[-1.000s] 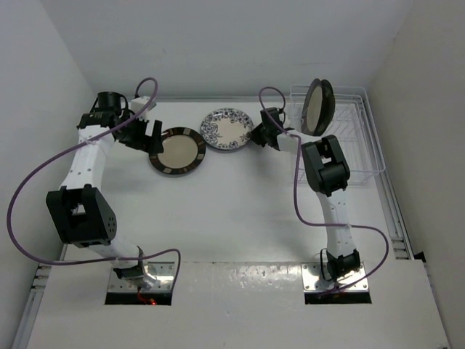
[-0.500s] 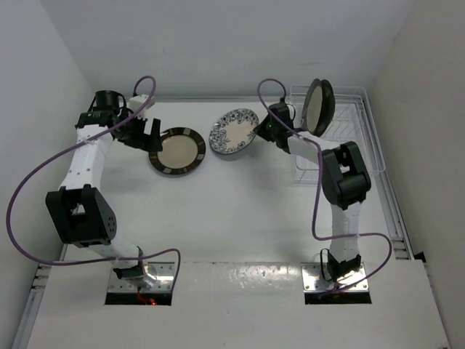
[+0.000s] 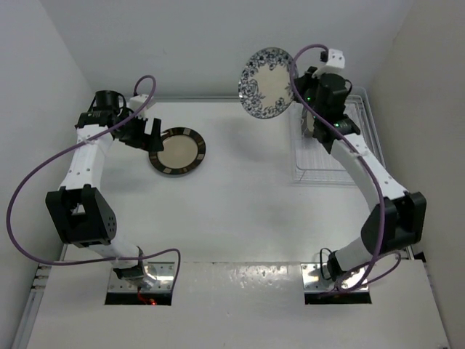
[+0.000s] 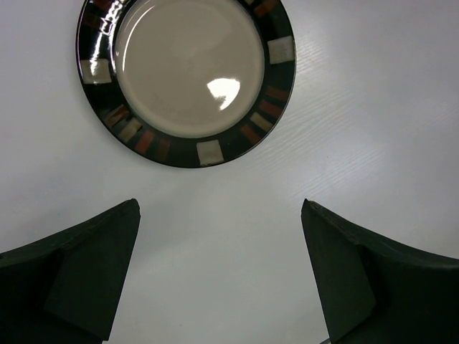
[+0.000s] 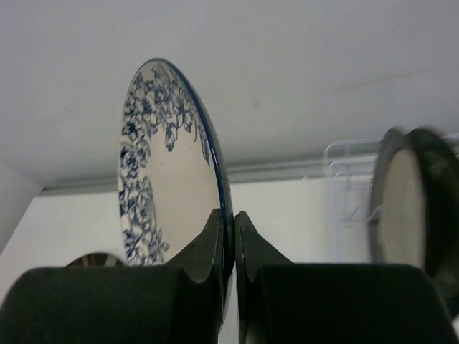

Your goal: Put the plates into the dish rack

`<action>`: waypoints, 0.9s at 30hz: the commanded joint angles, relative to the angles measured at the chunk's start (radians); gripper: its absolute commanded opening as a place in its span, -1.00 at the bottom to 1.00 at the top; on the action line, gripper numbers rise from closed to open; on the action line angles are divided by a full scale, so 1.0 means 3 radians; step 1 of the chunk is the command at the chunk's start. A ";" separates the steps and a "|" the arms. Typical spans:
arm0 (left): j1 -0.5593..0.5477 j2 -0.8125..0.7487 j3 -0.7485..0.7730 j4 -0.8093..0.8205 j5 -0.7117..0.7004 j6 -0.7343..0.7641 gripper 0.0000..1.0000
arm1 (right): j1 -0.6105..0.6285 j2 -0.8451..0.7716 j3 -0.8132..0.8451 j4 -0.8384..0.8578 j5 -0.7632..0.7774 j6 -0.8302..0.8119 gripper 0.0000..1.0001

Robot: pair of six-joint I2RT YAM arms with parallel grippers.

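Note:
My right gripper is shut on the rim of the blue floral plate and holds it on edge, high above the table, just left of the dish rack. A dark-rimmed plate stands upright in the rack; the right arm hides it in the top view. The striped dark-rimmed plate lies flat on the table. My left gripper is open and empty just beside its left edge, above the table.
White walls close in the table at the back and on both sides. The rack sits in the back right corner against the right wall. Purple cables loop from both arms.
My right arm has lifted the floral plate off the table, tipped it on edge and swung it up and right, next to the rack. The left arm has not moved.

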 commanded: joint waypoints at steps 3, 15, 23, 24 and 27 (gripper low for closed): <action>0.0040 -0.0110 0.0087 0.0026 0.0121 0.0030 1.00 | -0.0420 -0.0649 0.0293 0.0687 0.0392 -0.0565 -0.99; 0.0010 -0.0110 0.0087 0.0026 0.0188 0.0030 1.00 | -0.1428 -0.0879 0.0422 0.0809 0.0726 -0.1548 -0.99; 0.0010 -0.0110 0.0056 0.0026 0.0188 0.0030 1.00 | -0.1664 -0.0476 0.0244 0.1003 0.0194 -0.1945 -0.99; 0.0010 -0.0110 0.0056 0.0026 0.0153 0.0030 1.00 | -0.1664 -0.0440 0.0218 0.1034 0.0169 -0.1982 -0.99; 0.0010 -0.0110 0.0056 0.0026 0.0117 0.0030 1.00 | -0.1649 -0.0261 0.0233 0.1045 0.0198 -0.2105 -0.99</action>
